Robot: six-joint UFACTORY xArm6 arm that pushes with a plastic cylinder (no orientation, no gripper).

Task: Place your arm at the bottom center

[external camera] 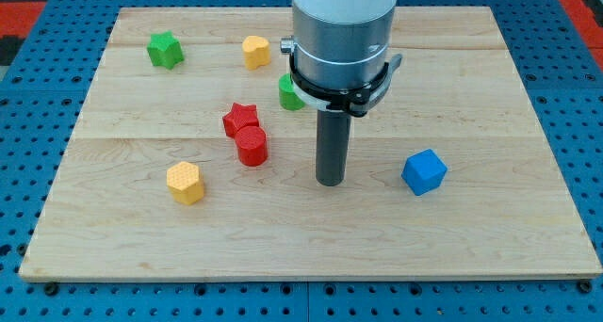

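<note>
My tip (330, 182) rests on the wooden board (311, 237) a little below its middle. A red cylinder (252, 145) lies to the tip's left, touching a red star (239, 119) above it. A blue cube (423, 171) lies to the tip's right. A yellow hexagon block (186, 182) sits further left. A green block (290, 93) is partly hidden behind the arm's body above the tip. A green star (165, 50) and a yellow heart-like block (255, 52) lie near the view's top left.
The board sits on a blue perforated surface (584, 124). The arm's wide grey body (341, 40) hangs over the board's top middle and hides what is behind it.
</note>
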